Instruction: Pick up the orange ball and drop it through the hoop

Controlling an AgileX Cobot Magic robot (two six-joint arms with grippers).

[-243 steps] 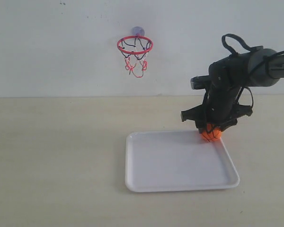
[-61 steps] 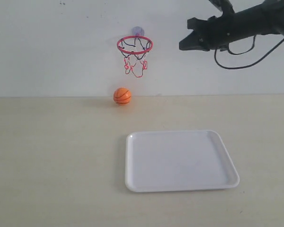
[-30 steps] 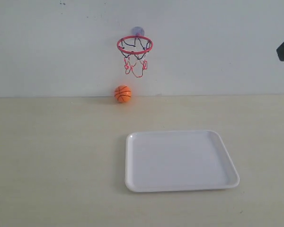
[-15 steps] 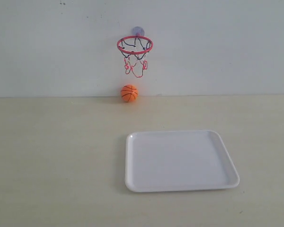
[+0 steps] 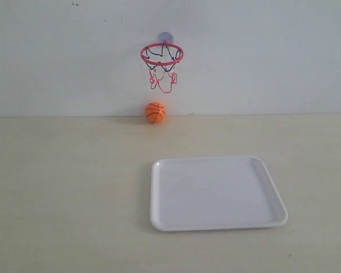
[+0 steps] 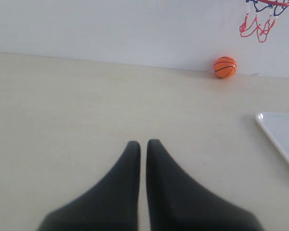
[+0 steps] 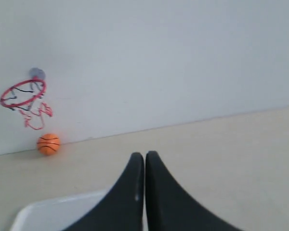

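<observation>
- Left wrist view: the black left claw [image 6: 143, 144] is narrow, its two fingers drawn almost together with only a thin slit between them. It grips nothing, and the pale beige bench [image 6: 62, 110] lies under it.
- Right wrist view: the black right claw [image 7: 144, 155] is likewise pinched to a slit and holds nothing. A corner of the white rectangular plastic tray [image 7: 62, 211] lies near it.
- Farther out, the small orange ball [image 5: 155, 112] with black seam lines rests on the bench at the foot of the white wall [image 5: 261, 57], well apart from both claws and the tray.
- Almost straight above the ball hangs the toy hoop [image 5: 162, 54], with a red ring and a dangling red-and-black net, fixed to the wall.
</observation>
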